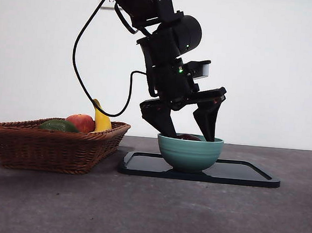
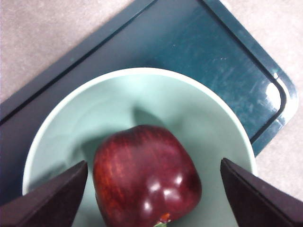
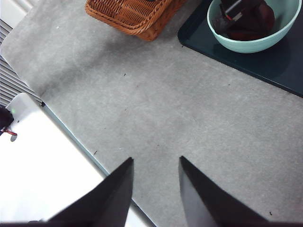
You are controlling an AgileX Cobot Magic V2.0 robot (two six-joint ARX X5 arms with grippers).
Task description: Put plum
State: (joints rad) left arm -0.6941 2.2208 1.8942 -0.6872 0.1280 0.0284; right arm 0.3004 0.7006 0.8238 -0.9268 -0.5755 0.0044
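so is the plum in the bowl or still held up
In the bowl. The plum sits on its floor, and the left tool is open, its jaws clear of the fruit on both sides.

Between my black left gripper (image 2: 151, 198) jaws the plum (image 2: 147, 177) is glossy dark maroon with faint red streaks. My bowl (image 1: 189, 153) is plain pale teal-green; the tray (image 1: 248, 175) is dark blue-black and shiny. The basket (image 1: 51, 146) is brown woven wicker, holding a red-orange apple (image 1: 81, 122), a yellow banana (image 1: 100, 118) and a dark green fruit (image 1: 58, 125). The table (image 1: 148, 213) is mottled grey.
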